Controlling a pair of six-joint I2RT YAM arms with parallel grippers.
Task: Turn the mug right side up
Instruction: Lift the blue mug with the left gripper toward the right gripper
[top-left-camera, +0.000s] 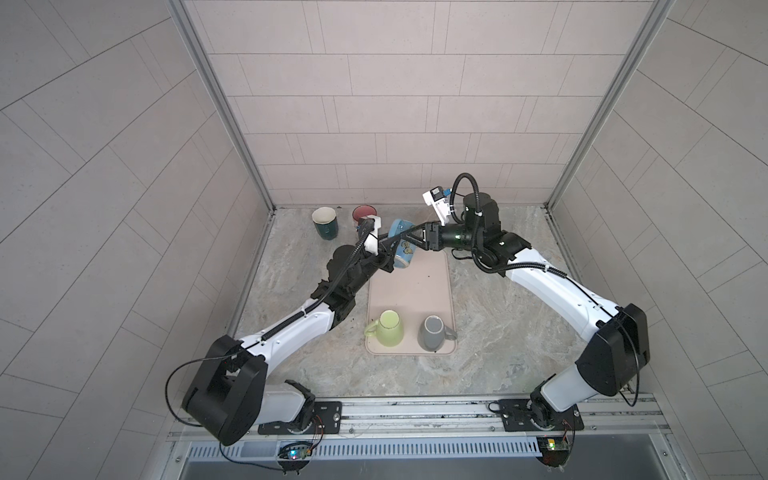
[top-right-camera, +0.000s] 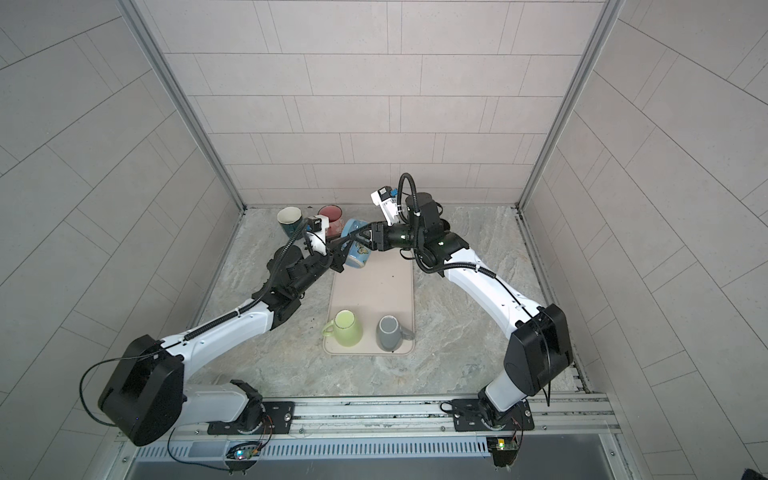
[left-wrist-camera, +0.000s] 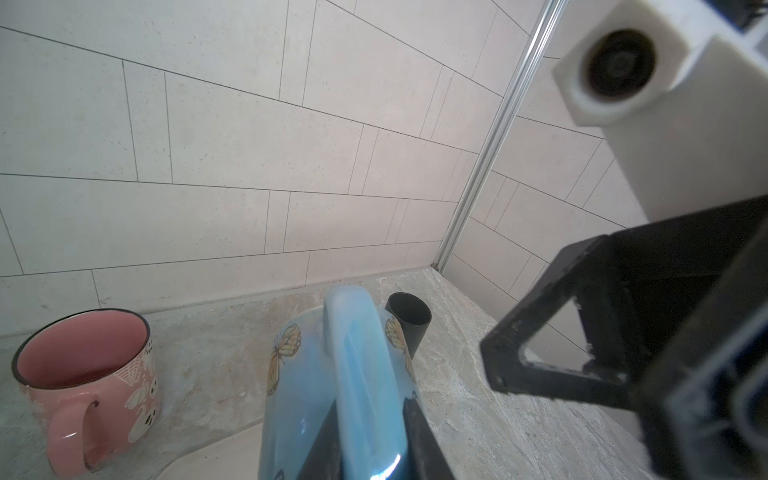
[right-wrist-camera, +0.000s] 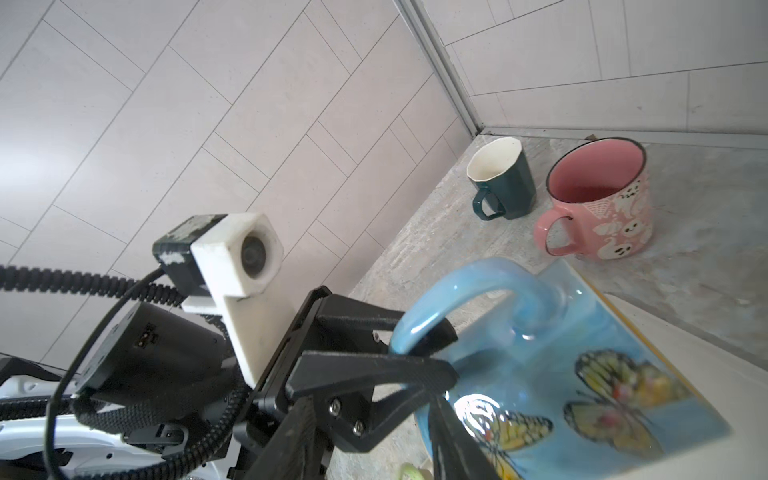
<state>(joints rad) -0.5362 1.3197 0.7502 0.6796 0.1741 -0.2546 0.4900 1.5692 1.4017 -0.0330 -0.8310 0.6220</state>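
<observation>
On my screens the counter (top-left-camera: 498, 332) fills the floor of the booth, and the mat (top-left-camera: 409, 291) lies in its middle, so I place everything by the mat. Both arms reach in to meet over the mat's far left corner. The left gripper (right-wrist-camera: 451, 352) is clamped narrow on the handle (left-wrist-camera: 353, 332) of the blue mug (top-left-camera: 403, 253), one finger on each side of it. The right gripper (top-left-camera: 411, 236) comes in from the mat's far right with its jaws parted about the mug's body. The one finger I see in the left wrist view stands clear of the mug, and I cannot tell whether the other presses on it. The blue mug hangs tilted on its side, handle uppermost, above that far left corner. On the mat's near end the green mug (top-left-camera: 388, 328) and grey mug (top-left-camera: 432, 332) stand mouth down, side by side. Beyond the mat's far left corner, on the counter, the pink mug (right-wrist-camera: 602, 199) and dark mug (top-left-camera: 325, 222) stand upright
</observation>
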